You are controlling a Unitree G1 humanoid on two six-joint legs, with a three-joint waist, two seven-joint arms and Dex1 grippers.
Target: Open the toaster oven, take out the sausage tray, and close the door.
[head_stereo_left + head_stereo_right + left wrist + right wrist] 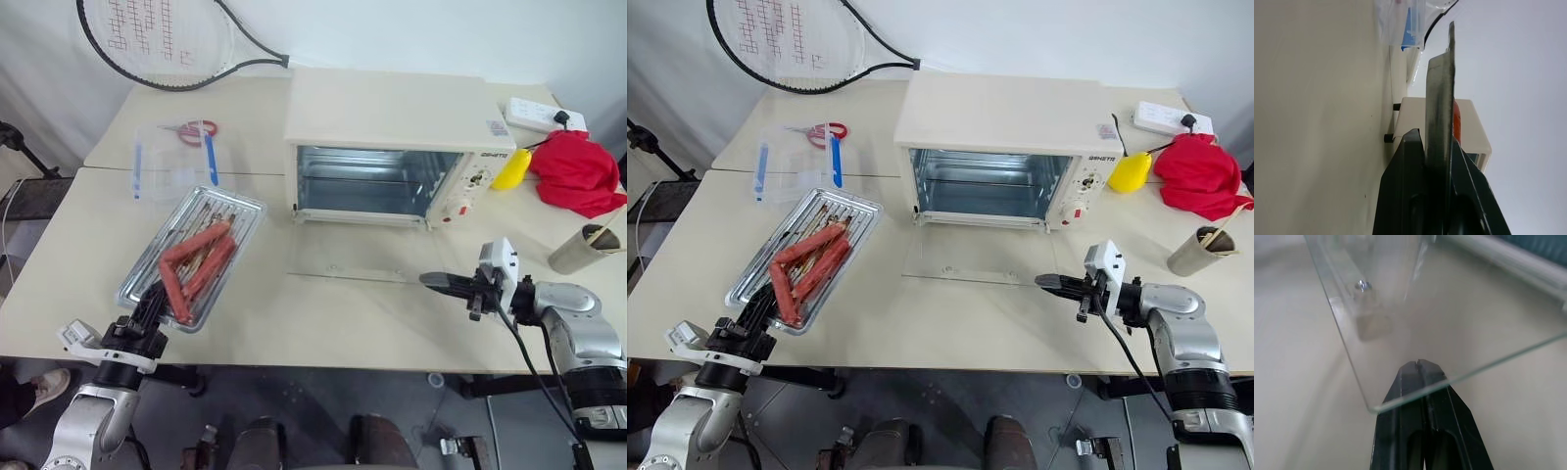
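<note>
The cream-white toaster oven (392, 117) stands at the back of the table with its cavity open and bare. Its glass door (353, 257) lies folded down flat on the tabletop. My right gripper (431, 280) is shut, and in the right wrist view its tips (1419, 363) sit just under the door's (1400, 308) near right corner. The silver sausage tray (245, 208) is held up off the table to the oven's left, with several reddish sausages (196, 257) in it. My left gripper (152, 299) is shut on the tray's near rim (1439, 98).
A clear plastic box with blue strips (171, 157) and red-handled scissors (196, 129) lie behind the tray. A tennis racket (167, 39) leans at the back left. Right of the oven are a yellow object (511, 168), a red cloth (578, 171), a power strip (544, 115) and a cup (583, 250).
</note>
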